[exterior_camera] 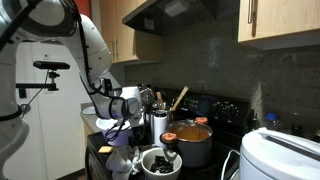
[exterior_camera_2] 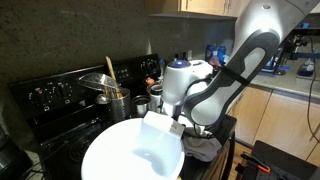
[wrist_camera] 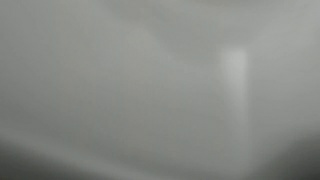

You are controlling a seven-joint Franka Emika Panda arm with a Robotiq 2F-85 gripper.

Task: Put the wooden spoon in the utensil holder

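Robotiq gripper (exterior_camera: 119, 126) hangs with jaws apart, low beside the utensil holder (exterior_camera: 158, 122) in an exterior view. That holder stands by the steel pot (exterior_camera: 192, 146), a wooden handle (exterior_camera: 180, 97) leaning out. In an exterior view the holder (exterior_camera_2: 118, 104) sits on the stove (exterior_camera_2: 60, 100) behind a white bowl (exterior_camera_2: 125, 160). Wrist view is grey blur. Whether that handle is the wooden spoon cannot be told.
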